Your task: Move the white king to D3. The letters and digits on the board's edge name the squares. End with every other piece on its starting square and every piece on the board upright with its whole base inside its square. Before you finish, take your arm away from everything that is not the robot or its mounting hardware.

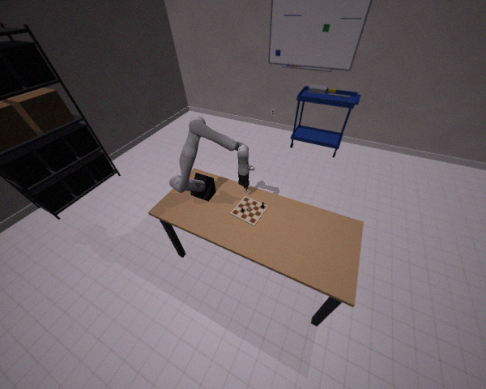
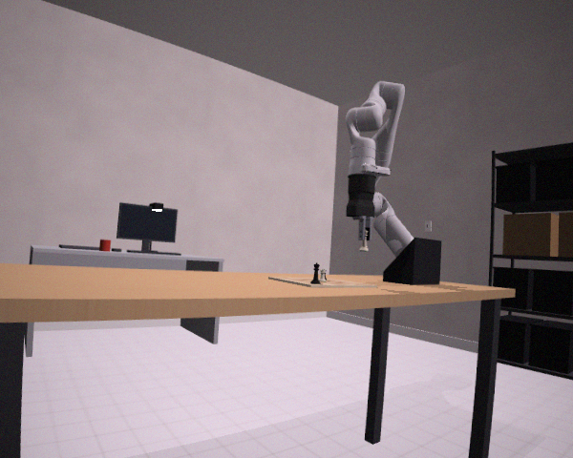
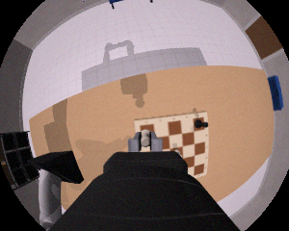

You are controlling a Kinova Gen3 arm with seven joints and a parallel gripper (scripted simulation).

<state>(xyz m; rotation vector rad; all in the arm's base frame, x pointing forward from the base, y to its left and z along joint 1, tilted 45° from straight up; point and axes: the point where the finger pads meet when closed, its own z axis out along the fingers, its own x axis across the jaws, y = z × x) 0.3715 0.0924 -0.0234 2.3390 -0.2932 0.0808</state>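
A small chessboard (image 1: pixel 249 211) lies on the wooden table near the robot base; it also shows in the exterior view (image 2: pixel 321 281) and in the wrist view (image 3: pixel 181 141). My gripper (image 2: pixel 363 242) is shut on the white king (image 2: pixel 363 244) and holds it well above the board's near-base corner; it shows in the top view (image 1: pixel 245 188) and in the wrist view (image 3: pixel 144 141). A black piece (image 2: pixel 316 273) and a small white piece (image 2: pixel 323 275) stand on the board. In the top view a black piece (image 1: pixel 262 204) and a pale piece (image 1: pixel 249 207) stand there.
The arm's black base block (image 1: pixel 202 186) sits on the table beside the board. A dark shelf rack (image 1: pixel 29 121) stands at the left, a blue cart (image 1: pixel 325 117) at the back wall. A desk with a monitor (image 2: pixel 146 227) stands behind the table.
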